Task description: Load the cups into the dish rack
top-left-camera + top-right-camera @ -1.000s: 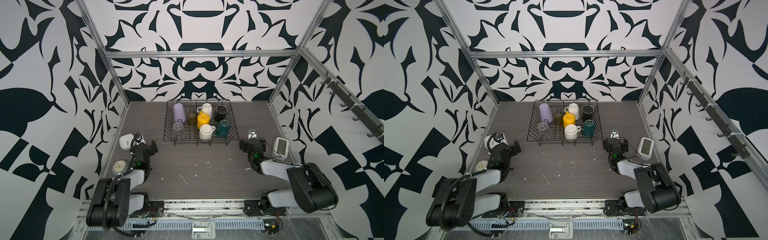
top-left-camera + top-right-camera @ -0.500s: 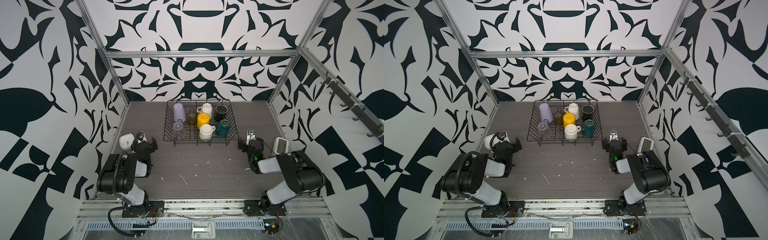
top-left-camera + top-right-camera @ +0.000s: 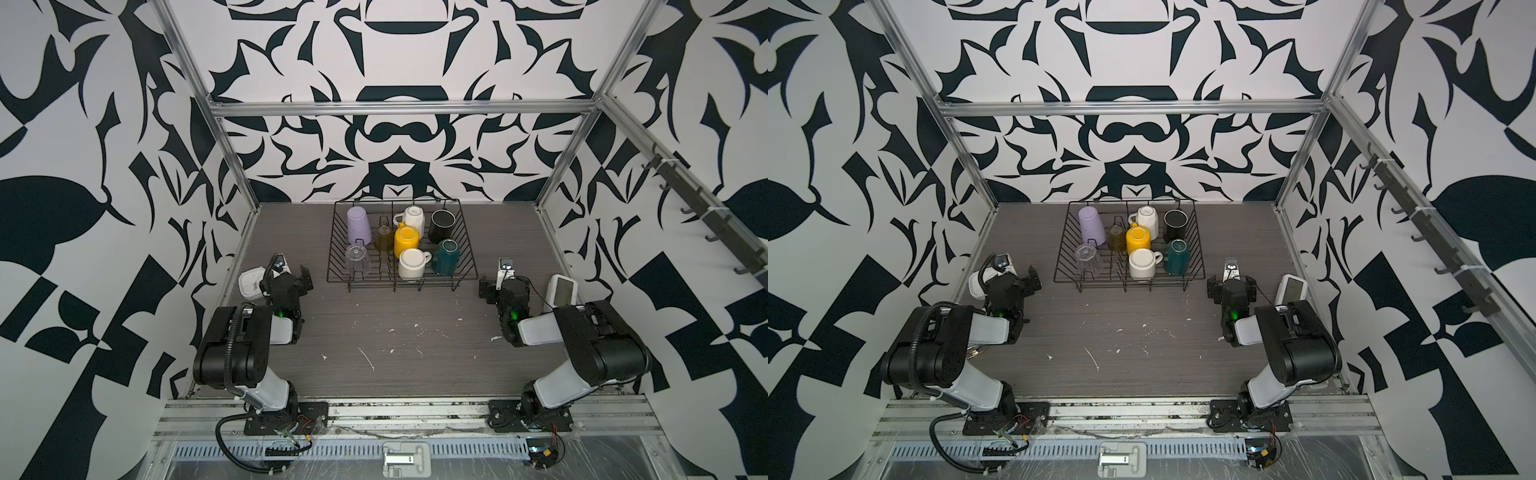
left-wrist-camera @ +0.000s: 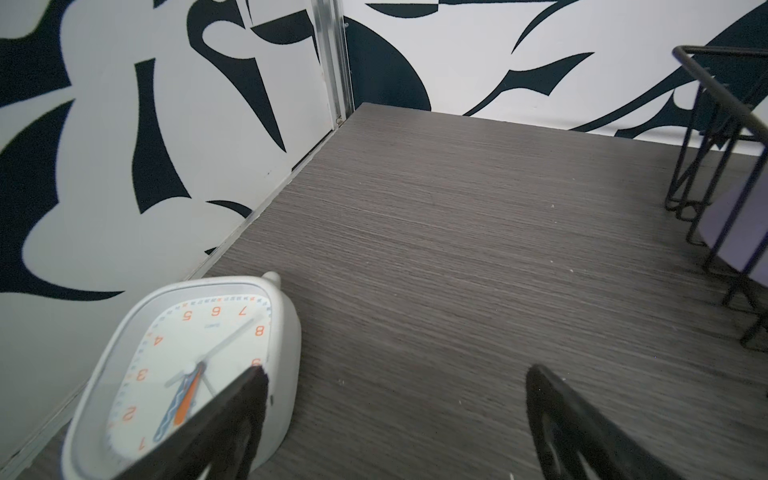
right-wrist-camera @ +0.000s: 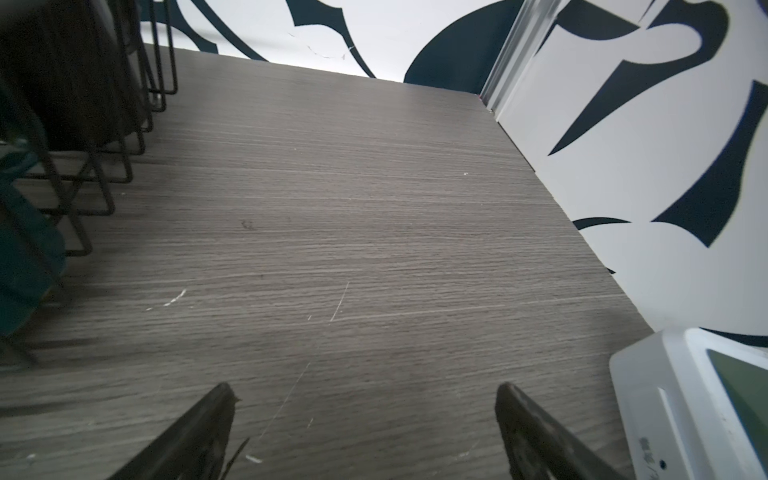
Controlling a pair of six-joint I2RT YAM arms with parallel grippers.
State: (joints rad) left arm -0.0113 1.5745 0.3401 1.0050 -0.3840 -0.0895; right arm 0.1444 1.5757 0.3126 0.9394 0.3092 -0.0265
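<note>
Over the last second both arms have lowered their elbows from a higher pose, while the cups have not moved. The left gripper, left of the black wire dish rack, has its fingers spread wide on nothing. The right gripper, right of the rack, is equally released and empty.

All eight cups sit inside the rack:
- At the rack's back are the lilac plastic tumbler, the amber glass, the white ceramic mug and the black mug.
- Nearer its front are the clear glass, the yellow mug, the cream-white mug and the teal mug.

With no cup left outside, loading looks complete and the arms seem to be settling to rest.

The grey wood-grain tabletop in front of the rack carries white scuffs. A white rounded analogue clock lies left of the rack, and a white device with a screen stands to its right. Black-and-white patterned walls on an aluminium frame enclose the space.
</note>
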